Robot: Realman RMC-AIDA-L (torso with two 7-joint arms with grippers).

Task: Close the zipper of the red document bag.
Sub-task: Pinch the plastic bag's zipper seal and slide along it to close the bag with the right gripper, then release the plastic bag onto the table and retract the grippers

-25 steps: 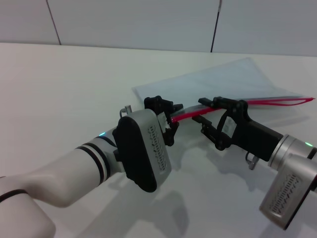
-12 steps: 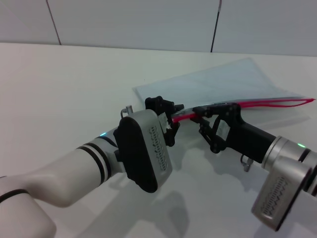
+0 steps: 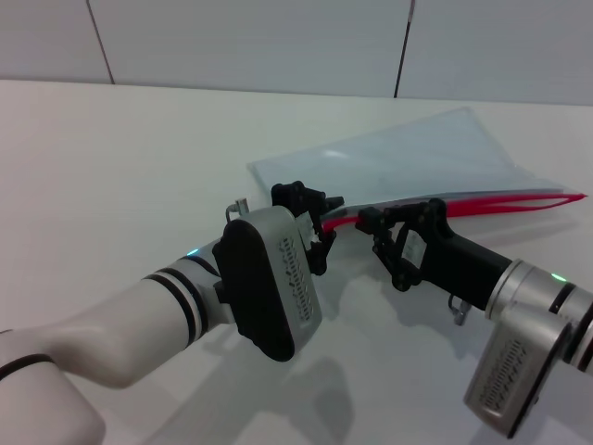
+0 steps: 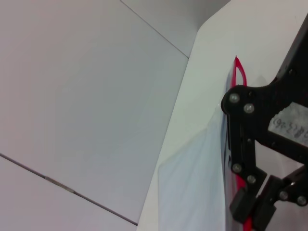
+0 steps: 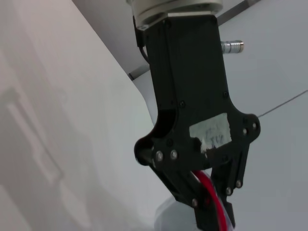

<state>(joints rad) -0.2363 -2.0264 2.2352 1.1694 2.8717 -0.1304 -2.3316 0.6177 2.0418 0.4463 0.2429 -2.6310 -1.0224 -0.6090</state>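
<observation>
Fingers of my left gripper [image 3: 320,221] clamp the near end of the zipper [image 3: 482,203], my right gripper [image 3: 375,225] pinches it just beside, and the red document bag [image 3: 408,153] on the bench [image 3: 111,158] runs lengthwise away rightward, zipper gaping there.

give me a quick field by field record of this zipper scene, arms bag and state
surface: white table
red document bag: near edge held up, far right of centre
zipper: red strip on the bag's near edge, gaping open at its right end
left gripper: shut on zipper at the strip's left end
right gripper: at the strip just right of the left gripper; grip unclear
task state: zipper not yet closed
</observation>
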